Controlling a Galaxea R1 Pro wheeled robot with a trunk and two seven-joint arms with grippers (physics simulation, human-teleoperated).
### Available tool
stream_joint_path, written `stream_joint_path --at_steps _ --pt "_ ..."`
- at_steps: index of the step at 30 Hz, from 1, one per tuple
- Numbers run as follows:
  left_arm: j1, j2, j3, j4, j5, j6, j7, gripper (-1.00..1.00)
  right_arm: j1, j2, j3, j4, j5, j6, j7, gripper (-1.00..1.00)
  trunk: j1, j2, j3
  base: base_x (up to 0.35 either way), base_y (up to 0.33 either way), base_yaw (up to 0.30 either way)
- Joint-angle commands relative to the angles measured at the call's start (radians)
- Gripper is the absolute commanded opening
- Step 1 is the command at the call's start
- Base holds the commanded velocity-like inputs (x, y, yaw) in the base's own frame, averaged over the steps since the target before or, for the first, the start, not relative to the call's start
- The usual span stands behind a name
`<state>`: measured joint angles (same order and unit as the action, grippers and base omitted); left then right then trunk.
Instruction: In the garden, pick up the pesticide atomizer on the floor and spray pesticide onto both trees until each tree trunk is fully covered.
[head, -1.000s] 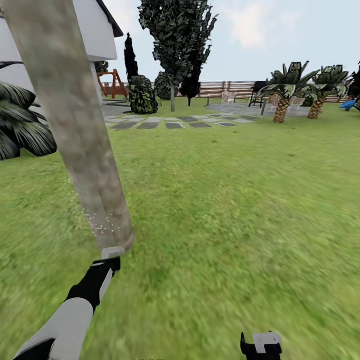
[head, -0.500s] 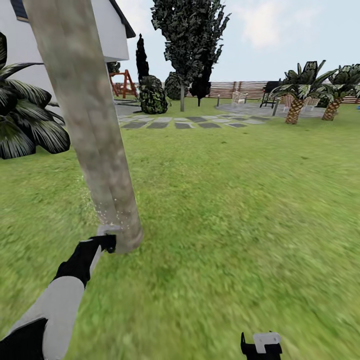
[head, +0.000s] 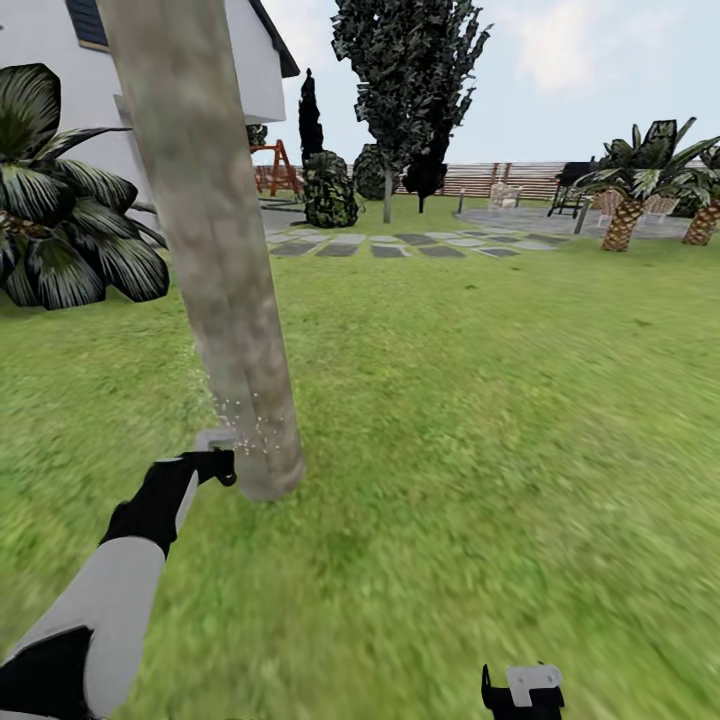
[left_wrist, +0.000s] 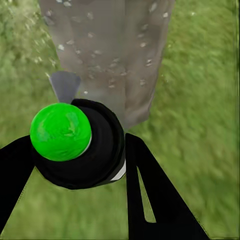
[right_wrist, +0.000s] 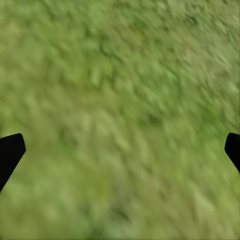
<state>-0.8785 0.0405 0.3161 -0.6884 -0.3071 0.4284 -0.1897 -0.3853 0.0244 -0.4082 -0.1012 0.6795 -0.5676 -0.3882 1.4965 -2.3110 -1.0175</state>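
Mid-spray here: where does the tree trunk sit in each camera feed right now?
Head view: the tree trunk rises left of centre, its base just beyond the left gripper.
Left wrist view: the trunk stands straight ahead, past the black bottle with its green top.
Right wrist view: blurred grass, no trunk.
Shared landmark: the whitish specks on the lower trunk.

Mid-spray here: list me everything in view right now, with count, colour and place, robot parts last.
tree trunk: one, mottled grey-brown, close ahead at left
pesticide: whitish specks low on the trunk
pesticide atomizer: one, black with a green top, in the left pincer
leafy tree: one, dark green, far centre
palm plants: striped one at left, two far right
stone slabs: grey, far path
fence: brown, far back
house: white, upper left
lawn: green
left pincer: black, by the trunk base
right pincer: black, open over grass
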Motion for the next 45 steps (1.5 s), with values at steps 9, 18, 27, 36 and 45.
stream_joint_path --at_steps 9,18,27,36,45 --pt "-0.106 0.054 -0.037 -0.023 0.003 0.113 0.0 -1.0 0.0 -0.001 -0.001 -0.001 0.0 0.0 -0.001 1.0 0.0 0.0 0.0 0.0 0.0 0.009" --pt "-0.093 0.054 -0.028 -0.069 0.002 0.116 0.002 -1.0 0.0 -0.001 -0.001 -0.002 -0.001 0.0 -0.001 1.0 0.0 0.0 0.0 0.005 -0.096 0.0" --pt "-0.091 0.056 -0.028 -0.069 0.002 0.121 0.003 -1.0 -0.001 -0.001 0.0 -0.001 -0.001 0.0 -0.001 1.0 0.0 0.0 0.0 0.039 -0.269 0.0" --pt "-0.091 0.056 -0.026 -0.069 0.002 0.121 0.005 -1.0 0.0 -0.001 0.0 -0.001 0.0 0.0 -0.001 1.0 0.0 0.0 0.0 0.0 -0.271 0.0" --pt "-0.09 0.057 -0.028 -0.065 -0.004 0.119 0.018 -1.0 0.0 0.0 0.0 0.0 0.0 0.0 0.0 1.0 0.0 0.0 0.0 0.006 -0.271 0.164"
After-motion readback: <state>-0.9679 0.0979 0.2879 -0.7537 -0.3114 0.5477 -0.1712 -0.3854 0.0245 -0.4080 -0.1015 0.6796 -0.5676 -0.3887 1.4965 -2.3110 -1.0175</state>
